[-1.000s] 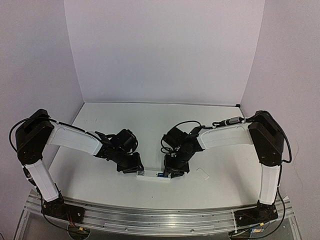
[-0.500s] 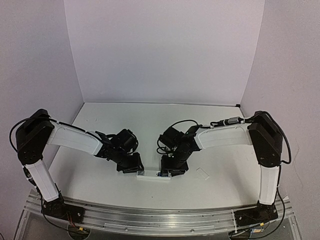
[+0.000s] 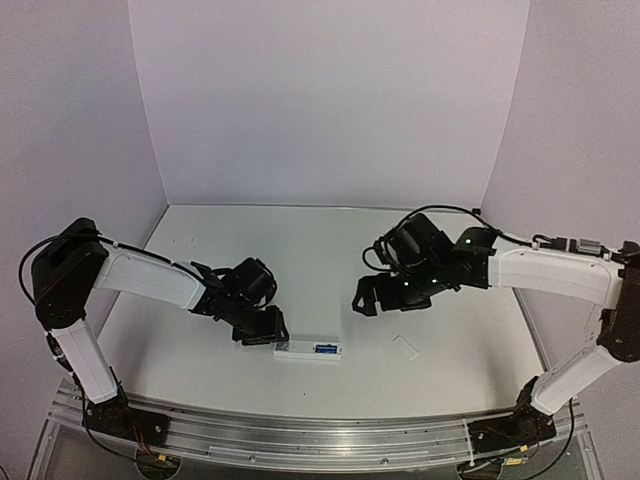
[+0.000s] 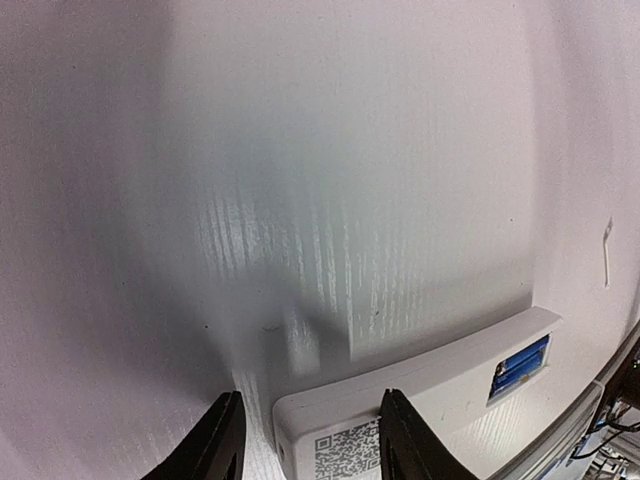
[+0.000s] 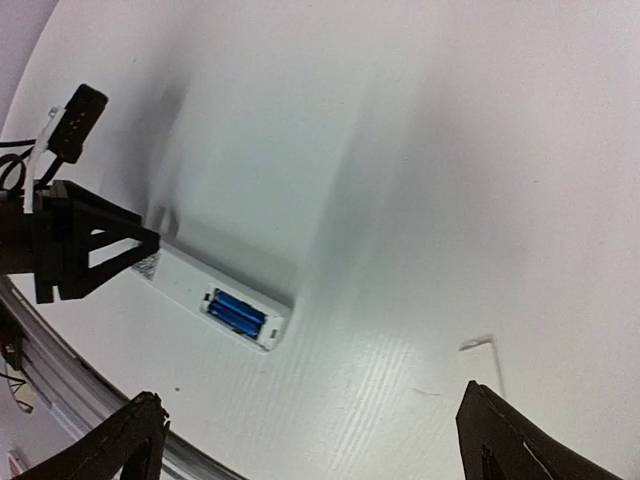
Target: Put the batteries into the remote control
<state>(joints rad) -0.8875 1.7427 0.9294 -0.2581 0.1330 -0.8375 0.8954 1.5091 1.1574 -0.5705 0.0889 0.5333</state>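
The white remote control (image 3: 308,350) lies back side up near the table's front edge, so its display and buttons are hidden. Its battery bay is uncovered and holds the two blue batteries (image 3: 325,349) side by side. They also show in the right wrist view (image 5: 237,312) and the left wrist view (image 4: 522,365). My left gripper (image 3: 268,340) is open at the remote's left end. In the left wrist view (image 4: 310,445) that end (image 4: 440,375), with a QR label, sits between the fingers. My right gripper (image 3: 388,300) is open and empty, raised above the table behind and right of the remote (image 5: 190,280).
A small flat white cover piece (image 3: 404,347) lies on the table right of the remote, near my right gripper's right finger (image 5: 510,440). The metal rail (image 3: 300,435) runs along the table's front edge, just in front of the remote. Lilac walls enclose the table.
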